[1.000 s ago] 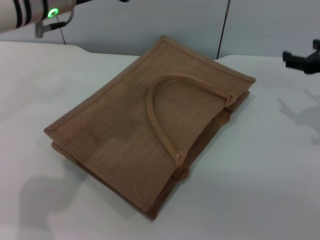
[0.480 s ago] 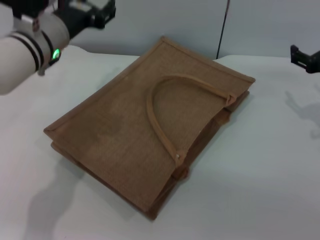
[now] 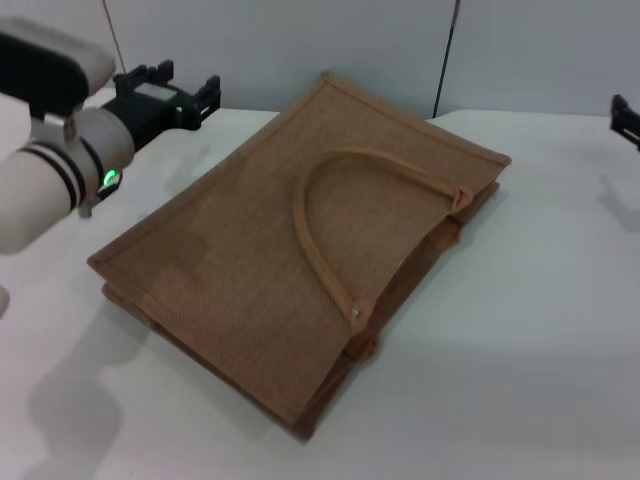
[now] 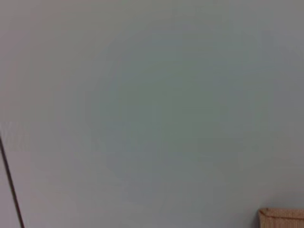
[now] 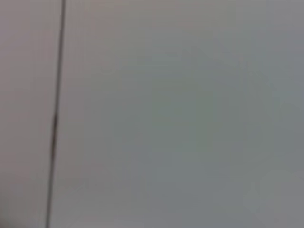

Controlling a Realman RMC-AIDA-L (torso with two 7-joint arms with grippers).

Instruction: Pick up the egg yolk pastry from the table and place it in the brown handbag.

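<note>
The brown handbag (image 3: 270, 260) lies flat on the white table (image 3: 520, 330), its mouth toward the right and one curved handle (image 3: 318, 250) resting on top. A corner of it also shows in the left wrist view (image 4: 282, 218). The egg yolk pastry is not in view in any frame. My left gripper (image 3: 170, 88) hovers above the table just beyond the bag's far left edge, its black fingers apart and nothing between them. Only a black tip of my right gripper (image 3: 630, 118) shows at the right edge of the head view, away from the bag.
A grey wall with a dark vertical seam (image 3: 447, 60) stands behind the table. The right wrist view shows only that wall and its seam (image 5: 54, 118). White tabletop lies in front of and to the right of the bag.
My left arm has swung down and in from the upper left, bringing its gripper near the bag's far left edge. My right gripper has drawn back to the right, almost out of the frame.
</note>
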